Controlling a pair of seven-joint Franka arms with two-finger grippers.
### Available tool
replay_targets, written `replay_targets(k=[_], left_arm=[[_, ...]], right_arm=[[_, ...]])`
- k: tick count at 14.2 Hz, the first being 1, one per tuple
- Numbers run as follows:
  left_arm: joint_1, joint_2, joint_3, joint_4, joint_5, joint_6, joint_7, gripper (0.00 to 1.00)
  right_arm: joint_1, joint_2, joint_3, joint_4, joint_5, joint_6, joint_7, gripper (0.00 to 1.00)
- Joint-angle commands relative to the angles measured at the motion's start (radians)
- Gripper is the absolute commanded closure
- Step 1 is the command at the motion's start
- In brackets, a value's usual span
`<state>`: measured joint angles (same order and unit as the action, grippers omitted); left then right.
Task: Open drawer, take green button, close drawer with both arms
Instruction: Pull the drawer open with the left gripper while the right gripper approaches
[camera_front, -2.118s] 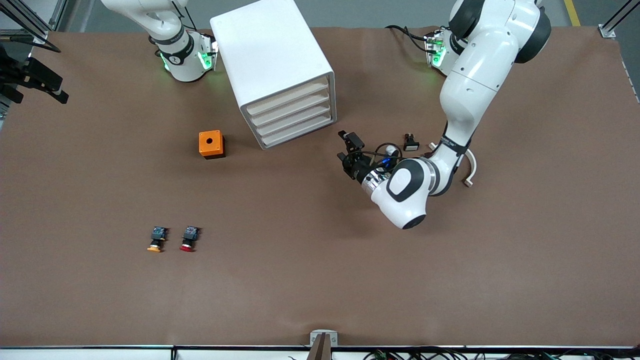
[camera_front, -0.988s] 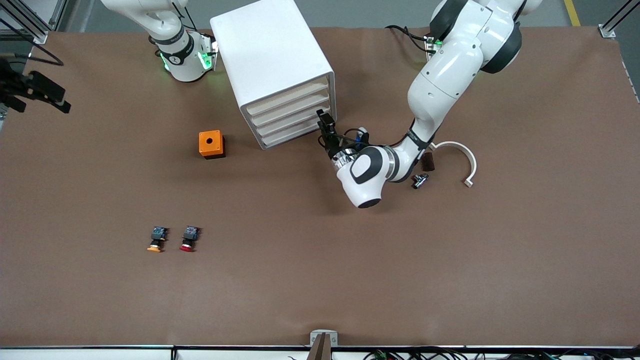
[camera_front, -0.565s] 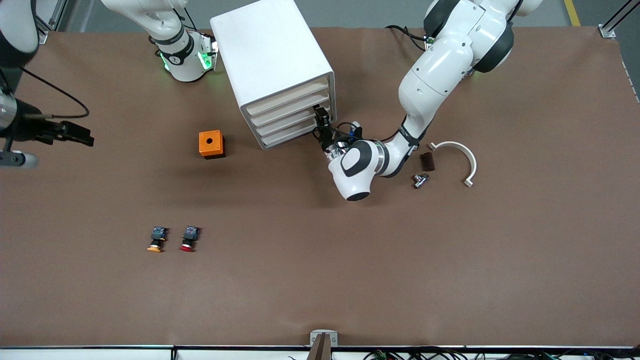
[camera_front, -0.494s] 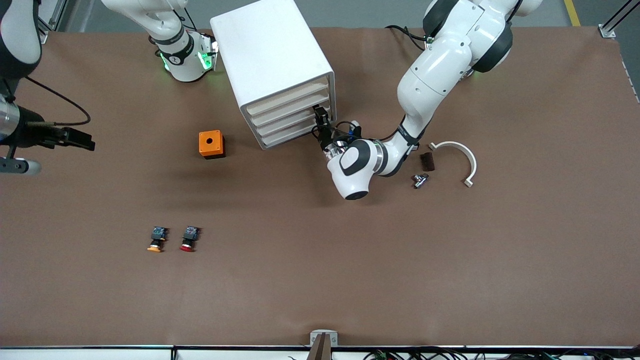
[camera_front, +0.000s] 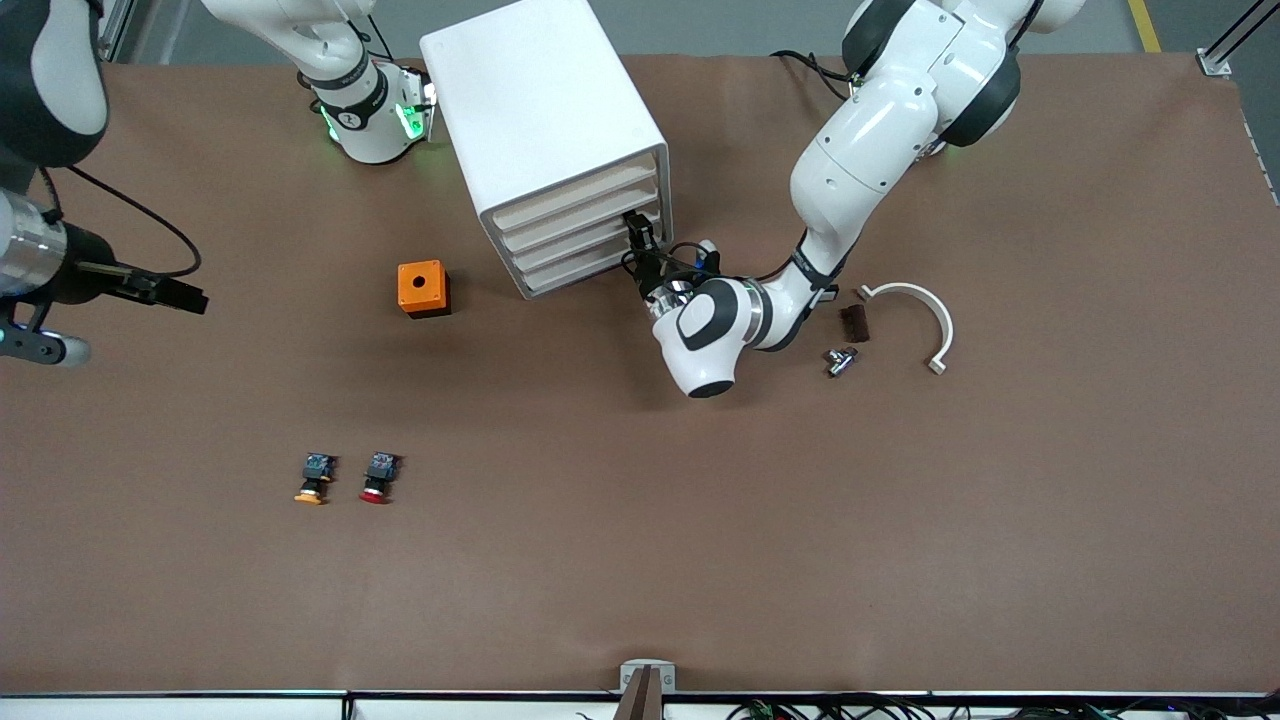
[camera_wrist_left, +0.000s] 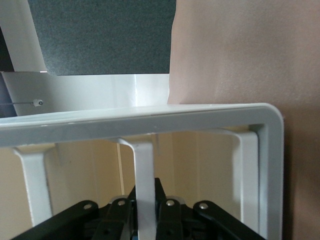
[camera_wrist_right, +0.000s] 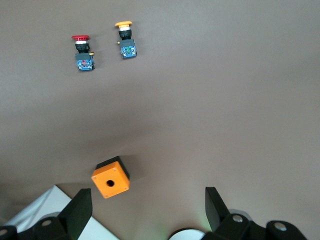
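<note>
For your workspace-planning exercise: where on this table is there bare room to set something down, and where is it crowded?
Bare brown table runs between the yellow-capped button, the red-capped button and the front camera's edge. It is crowded in front of the cabinet, where the left gripper grips a drawer, beside the white arc.

No legible text, label, brand, number or sign is showing anywhere in these views. A dark mark is sitting on the black ring of the right arm's base (camera_front: 347, 118), but it is not reading as any definite character.
</note>
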<state>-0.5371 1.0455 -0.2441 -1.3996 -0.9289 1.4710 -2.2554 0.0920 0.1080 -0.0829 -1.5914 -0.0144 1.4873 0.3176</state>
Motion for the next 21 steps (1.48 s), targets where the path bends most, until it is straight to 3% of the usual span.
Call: replay_targets(k=[1,9,15,21], left_arm=[[0.023,0.007,0.003,0.018,-0.047,-0.012,-0.006,0.93],[0.124,0.011,0.005,0.024,-0.044,-0.005,-0.006,0.92],[0.201,0.016,0.009,0.024,-0.051,0.018,-0.006,0.9],[0.215,0.018,0.02,0.024,-0.05,0.026,-0.007,0.82]], right_arm=[[0.043,-0.01,0.0,-0.001,0.03,-0.019,0.13,0.0],[0.218,0.001,0.0,-0.029,0.119,0.001,0.503,0.0],[0.42,0.012,0.0,-0.166,0.119,0.247,0.886,0.0],[0.619,0.134,0.0,-0.18,0.119,0.439,1.204,0.0]])
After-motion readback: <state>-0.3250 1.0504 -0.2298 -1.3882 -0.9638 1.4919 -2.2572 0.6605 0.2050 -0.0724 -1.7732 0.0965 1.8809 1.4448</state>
